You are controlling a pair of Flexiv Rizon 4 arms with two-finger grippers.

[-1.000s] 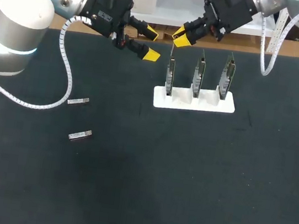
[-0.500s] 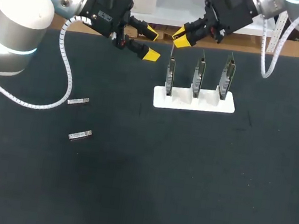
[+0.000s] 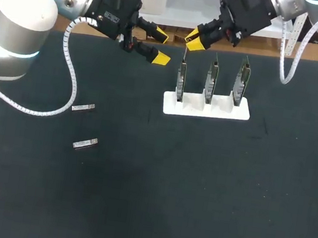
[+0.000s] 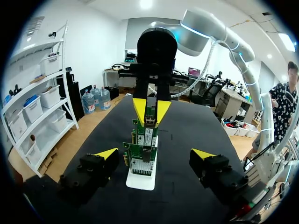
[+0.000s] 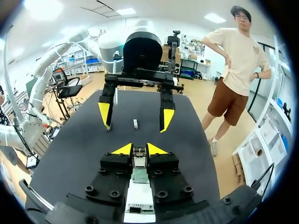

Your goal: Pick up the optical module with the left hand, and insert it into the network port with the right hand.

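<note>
My right gripper [image 3: 192, 41] is shut on a small metal optical module [image 5: 138, 157], which hangs just above the leftmost of three upright green network boards [image 3: 181, 80] in a white stand [image 3: 219, 111]. In the left wrist view the right gripper [image 4: 150, 110] and its module [image 4: 149, 116] sit over the row of boards [image 4: 142, 156]. My left gripper [image 3: 161, 46] hovers open and empty to the left of the stand, facing it. Its yellow fingers [image 5: 105, 112] show ahead of the right gripper [image 5: 139, 149].
Two spare optical modules lie on the black table at the left: one [image 3: 83, 107] farther back, one [image 3: 85, 143] nearer the front. The white stand [image 4: 140, 180] is ahead of the left gripper [image 4: 154, 153]. A spiral cable hangs from my left arm.
My right gripper has edged slightly to the right with the module. The left arm has not moved.
</note>
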